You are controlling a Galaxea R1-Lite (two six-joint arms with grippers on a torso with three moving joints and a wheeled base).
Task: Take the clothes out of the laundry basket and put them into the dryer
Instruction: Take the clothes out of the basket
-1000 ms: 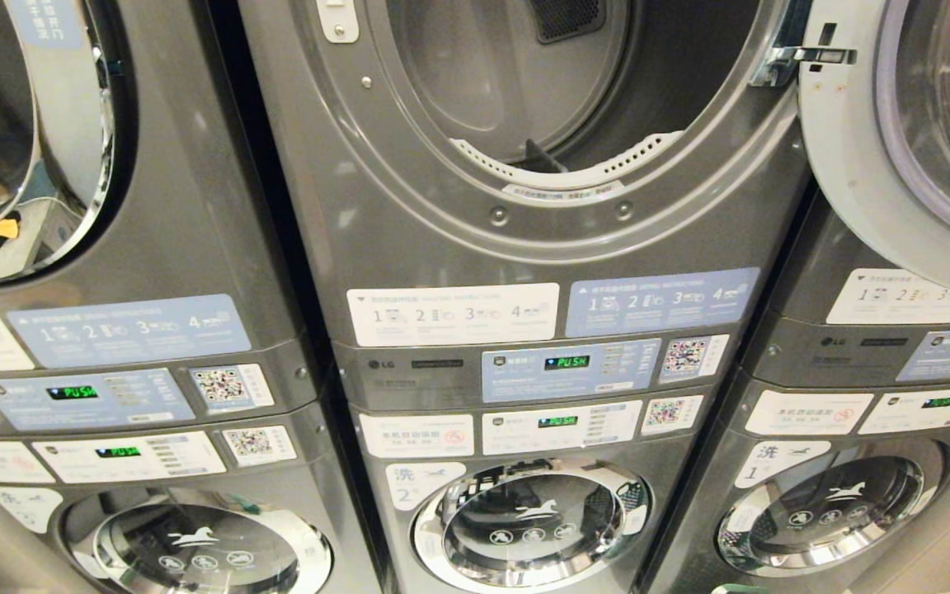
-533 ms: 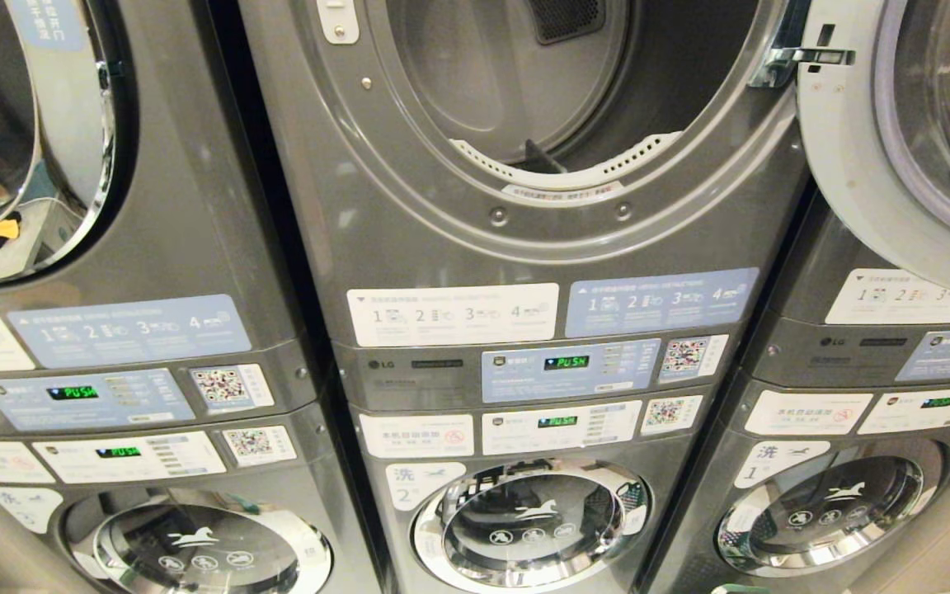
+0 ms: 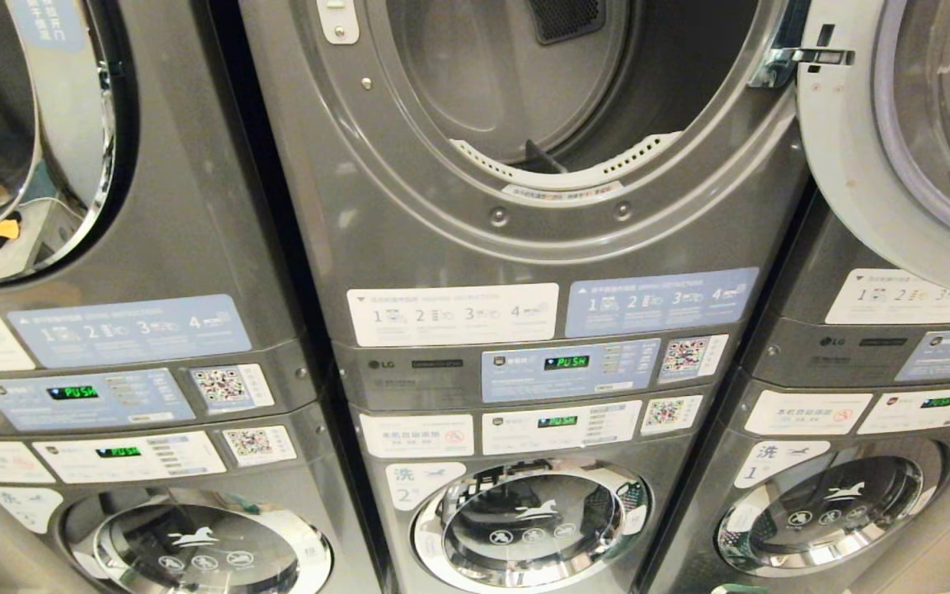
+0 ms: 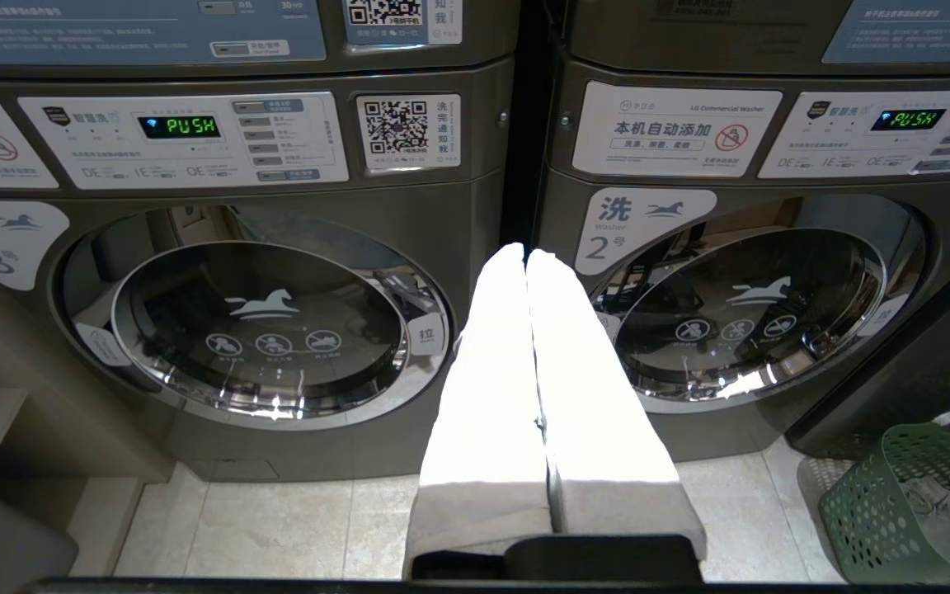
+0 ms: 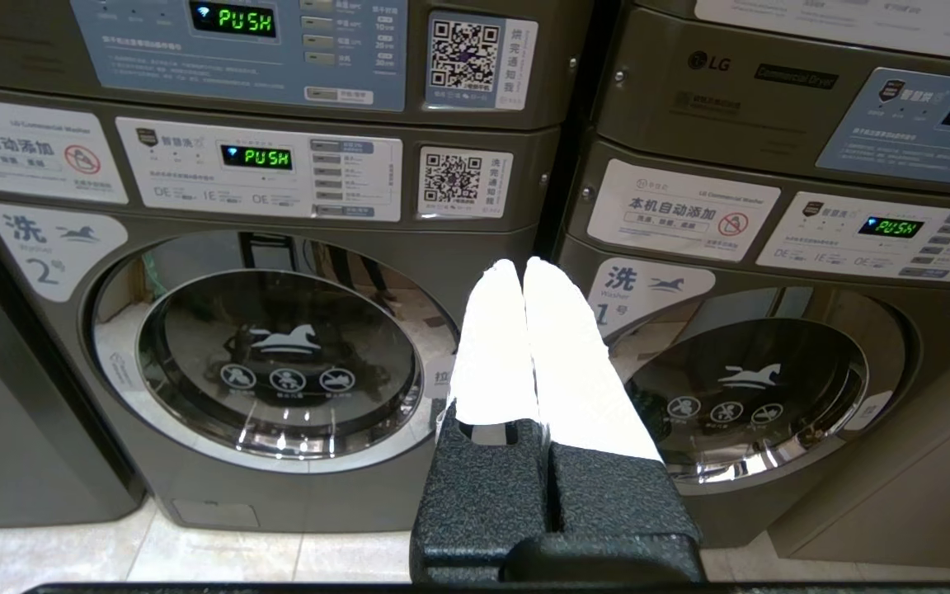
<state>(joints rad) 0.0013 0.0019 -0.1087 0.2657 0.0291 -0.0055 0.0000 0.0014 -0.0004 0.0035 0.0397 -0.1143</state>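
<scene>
The dryer point(image 3: 557, 91) stands open in the middle stack, its drum bare, its door point(image 3: 895, 140) swung out to the right. The basket point(image 4: 920, 495), green with grey clothes point(image 4: 949, 511) in it, sits on the tiled floor point(image 4: 277, 520) by the washer point(image 4: 739, 313) marked 2. Grey stacked machines fill the wall. The left gripper point(image 4: 526, 252) and right gripper point(image 5: 523, 264) hang low before the washers, fingers pressed together, holding nothing. The head view matches the earlier frame.

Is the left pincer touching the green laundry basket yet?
Apart. The left wrist view shows the left pincer, fingers together, pointing at the washers, with bare floor between it and the green laundry basket.
</scene>
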